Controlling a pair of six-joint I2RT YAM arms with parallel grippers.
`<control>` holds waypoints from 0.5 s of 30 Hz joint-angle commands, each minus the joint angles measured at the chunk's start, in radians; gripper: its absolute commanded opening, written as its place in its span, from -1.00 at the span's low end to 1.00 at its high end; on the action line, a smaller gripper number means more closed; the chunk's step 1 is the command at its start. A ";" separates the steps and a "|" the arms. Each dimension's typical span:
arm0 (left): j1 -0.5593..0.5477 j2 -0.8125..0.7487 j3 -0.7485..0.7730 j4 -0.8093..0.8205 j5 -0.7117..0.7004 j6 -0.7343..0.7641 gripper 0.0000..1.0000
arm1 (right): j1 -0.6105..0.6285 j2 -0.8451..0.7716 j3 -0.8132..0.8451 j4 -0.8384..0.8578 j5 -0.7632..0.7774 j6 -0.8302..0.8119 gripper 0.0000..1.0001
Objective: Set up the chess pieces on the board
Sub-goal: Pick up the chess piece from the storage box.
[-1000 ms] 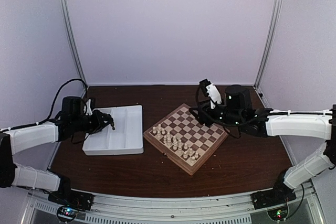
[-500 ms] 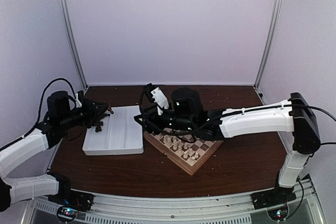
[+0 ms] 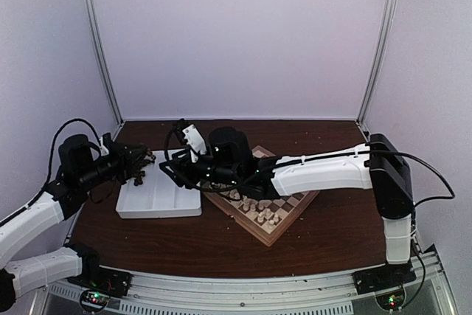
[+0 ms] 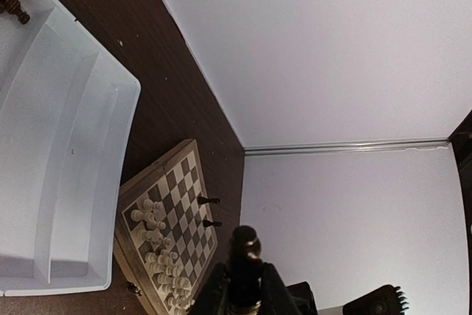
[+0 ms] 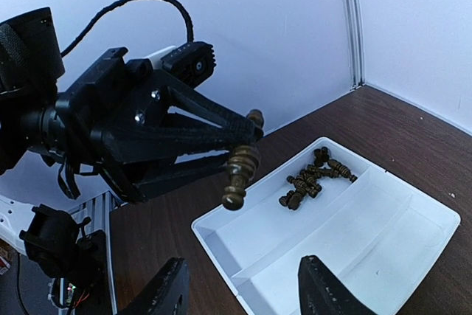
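My left gripper [image 4: 245,287] is shut on one dark chess piece [image 4: 245,250], holding it in the air over the left end of the white tray [image 3: 158,201]. In the right wrist view that held piece [image 5: 242,173] hangs head down from the left gripper [image 5: 247,145]. More dark chess pieces [image 5: 313,178] lie in a heap in the tray's far compartment. My right gripper [image 5: 243,296] is open and empty, high over the tray and facing the left gripper. The board [image 3: 284,228] lies right of the tray; two dark pieces [image 4: 210,212] stand on its far side.
Cream-white chess figures [image 3: 254,208] crowd the board's near side. My right arm [image 3: 317,171] stretches across and above the board to the tray. Purple walls close in the dark wooden table [image 3: 332,234] on three sides.
The right arm has swung left from over the board's right side to over the tray. My left gripper has drawn back and up with the dark piece.
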 commanded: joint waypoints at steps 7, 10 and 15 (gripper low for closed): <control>-0.012 -0.054 -0.048 0.054 -0.007 -0.048 -0.68 | 0.009 0.071 0.101 0.003 0.010 0.010 0.01; -0.013 -0.063 -0.052 0.049 -0.007 -0.049 -0.68 | 0.009 0.092 0.132 -0.011 0.001 0.010 0.00; -0.016 -0.067 -0.059 0.050 -0.002 -0.053 -0.68 | 0.010 0.120 0.167 -0.021 -0.003 0.010 -0.01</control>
